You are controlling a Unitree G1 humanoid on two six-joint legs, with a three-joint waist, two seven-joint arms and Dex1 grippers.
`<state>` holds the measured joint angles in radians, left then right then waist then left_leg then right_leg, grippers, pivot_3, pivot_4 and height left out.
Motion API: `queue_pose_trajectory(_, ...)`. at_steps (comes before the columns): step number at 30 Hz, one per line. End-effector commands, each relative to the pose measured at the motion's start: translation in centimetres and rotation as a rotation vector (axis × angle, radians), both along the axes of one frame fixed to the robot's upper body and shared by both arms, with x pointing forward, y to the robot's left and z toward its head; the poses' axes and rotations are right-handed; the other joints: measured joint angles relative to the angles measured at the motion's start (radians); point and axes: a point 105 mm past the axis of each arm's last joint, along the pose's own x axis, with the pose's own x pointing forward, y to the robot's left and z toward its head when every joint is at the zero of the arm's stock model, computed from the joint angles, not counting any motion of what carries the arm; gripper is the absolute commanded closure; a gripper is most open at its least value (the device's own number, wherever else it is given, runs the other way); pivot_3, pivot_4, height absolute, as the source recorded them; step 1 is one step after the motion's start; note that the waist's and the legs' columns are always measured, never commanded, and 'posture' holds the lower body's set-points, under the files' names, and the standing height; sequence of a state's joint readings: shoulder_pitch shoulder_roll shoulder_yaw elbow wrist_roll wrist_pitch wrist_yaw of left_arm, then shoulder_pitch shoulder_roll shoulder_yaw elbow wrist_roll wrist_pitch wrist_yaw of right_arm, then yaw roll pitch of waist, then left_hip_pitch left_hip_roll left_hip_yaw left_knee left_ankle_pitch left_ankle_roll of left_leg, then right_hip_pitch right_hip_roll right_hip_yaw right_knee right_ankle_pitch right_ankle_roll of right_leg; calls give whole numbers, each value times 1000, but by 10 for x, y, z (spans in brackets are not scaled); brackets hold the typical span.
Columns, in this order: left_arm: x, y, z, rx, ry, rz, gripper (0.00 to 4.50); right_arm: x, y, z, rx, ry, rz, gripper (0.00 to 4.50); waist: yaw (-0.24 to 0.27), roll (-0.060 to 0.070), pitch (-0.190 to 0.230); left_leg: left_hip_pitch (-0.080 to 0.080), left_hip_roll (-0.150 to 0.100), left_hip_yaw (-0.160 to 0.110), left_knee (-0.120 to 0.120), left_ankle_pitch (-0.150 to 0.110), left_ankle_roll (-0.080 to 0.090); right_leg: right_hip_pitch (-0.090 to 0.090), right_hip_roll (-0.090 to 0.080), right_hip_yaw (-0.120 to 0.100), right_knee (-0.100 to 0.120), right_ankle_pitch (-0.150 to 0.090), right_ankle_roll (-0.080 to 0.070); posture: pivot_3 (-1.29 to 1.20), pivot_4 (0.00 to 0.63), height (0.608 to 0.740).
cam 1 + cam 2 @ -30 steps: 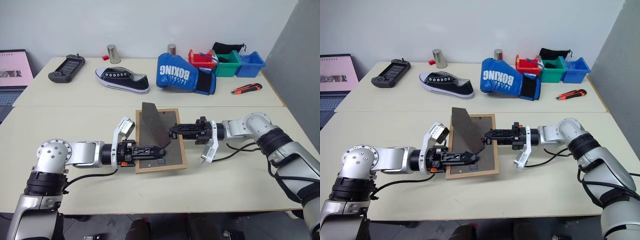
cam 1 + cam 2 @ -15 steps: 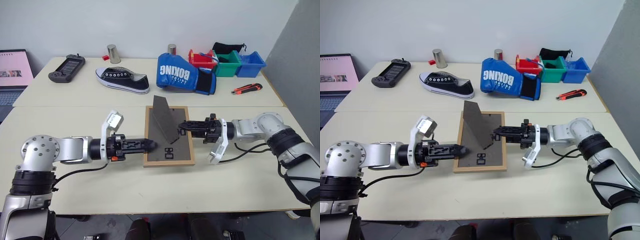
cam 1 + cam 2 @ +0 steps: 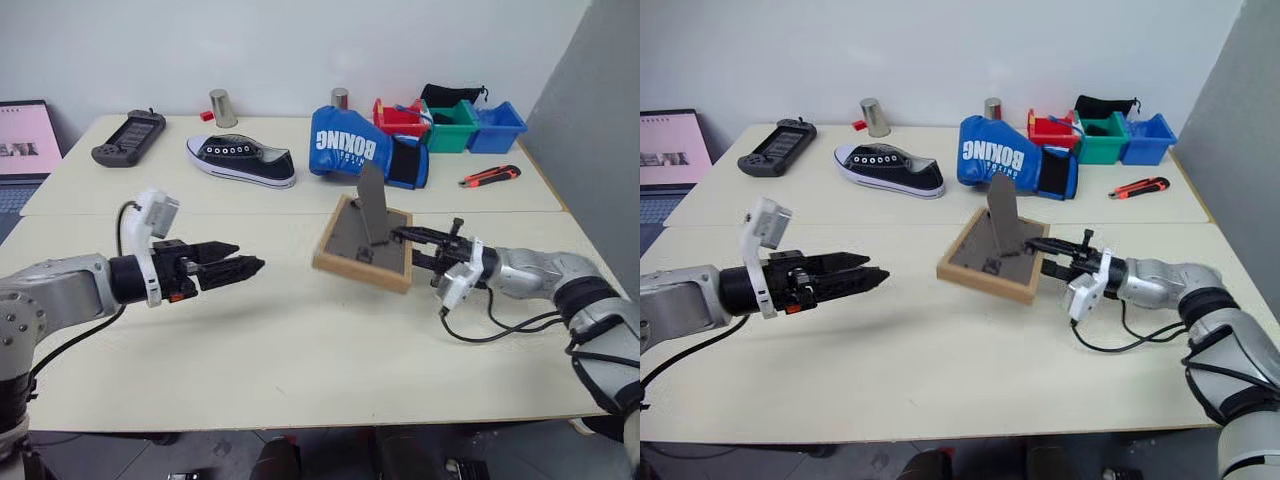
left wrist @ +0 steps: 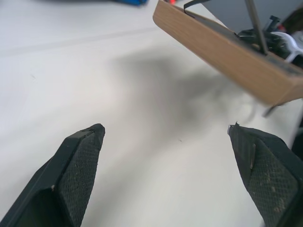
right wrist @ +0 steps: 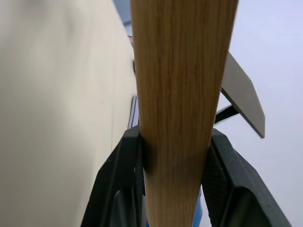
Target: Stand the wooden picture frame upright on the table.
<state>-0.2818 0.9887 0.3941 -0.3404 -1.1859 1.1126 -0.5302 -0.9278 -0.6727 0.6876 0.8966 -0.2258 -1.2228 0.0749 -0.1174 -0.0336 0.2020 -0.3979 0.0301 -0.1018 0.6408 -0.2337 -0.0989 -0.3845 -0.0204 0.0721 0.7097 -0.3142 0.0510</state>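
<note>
Light matt wood picture frame (image 3: 362,262), smooth matt cream table (image 3: 280,350), textured black pincer pads (image 4: 78,170)

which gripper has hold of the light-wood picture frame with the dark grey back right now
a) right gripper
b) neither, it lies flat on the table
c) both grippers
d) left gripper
a: the right gripper is clamped on the edge of the light-wood picture frame, holding it tilted above the pale cream table, while the left gripper is open and apart from it.
</note>
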Motion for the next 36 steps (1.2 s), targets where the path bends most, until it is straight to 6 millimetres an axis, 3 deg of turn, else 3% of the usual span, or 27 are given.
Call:
queue_pose_trajectory(1,0,3,3,129,-163,90,24,16,26,32,146,310,21,3238,0,1,1,0,0,0,0,0,0,0,0,0,1,0,0,0,150,740)
queue_pose_trajectory(3,8,10,3,190,-236,178,24,21,38,35,207,527,70,3238,12,1,1,0,-1,-2,0,0,0,-1,0,-2,2,0,0,0,150,740)
queue_pose_trajectory(6,7,-1,18,165,-347,182,24,30,51,43,321,840,141,3238,35,1,1,-1,-1,-5,0,0,0,-1,1,-4,1,0,0,0,150,740)
queue_pose_trajectory(9,4,-7,24,157,-388,172,24,36,57,46,382,1013,191,3238,54,1,1,-3,-2,-4,1,0,0,-1,1,-4,0,0,0,0,150,740)
queue_pose_trajectory(13,1,-7,14,153,-357,177,24,39,61,37,393,1155,226,3238,64,2,1,-3,-3,-4,-1,0,0,-2,1,-4,-1,0,0,0,150,740)
queue_pose_trajectory(17,-1,-3,2,152,-288,189,24,31,67,7,294,1287,258,3238,62,2,1,-4,-2,-3,-2,0,0,-3,1,-5,-3,0,0,0,150,740)
queue_pose_trajectory(30,-2,-21,0,152,-297,106,24,29,74,-40,242,1498,224,3238,56,2,1,-3,-1,-2,-2,0,0,-3,2,-5,-3,0,0,0,150,740)
queue_pose_trajectory(32,-1,-20,0,153,-295,104,0,30,73,-41,247,1495,216,2540,52,2,1,-2,-1,-1,-2,0,0,-3,2,-4,-3,0,0,0,150,740)
queue_pose_trajectory(36,1,-19,-1,157,-290,99,0,31,68,-41,252,1488,207,1753,51,2,1,-2,-1,-2,-2,0,0,-3,3,-4,-2,0,0,0,150,740)
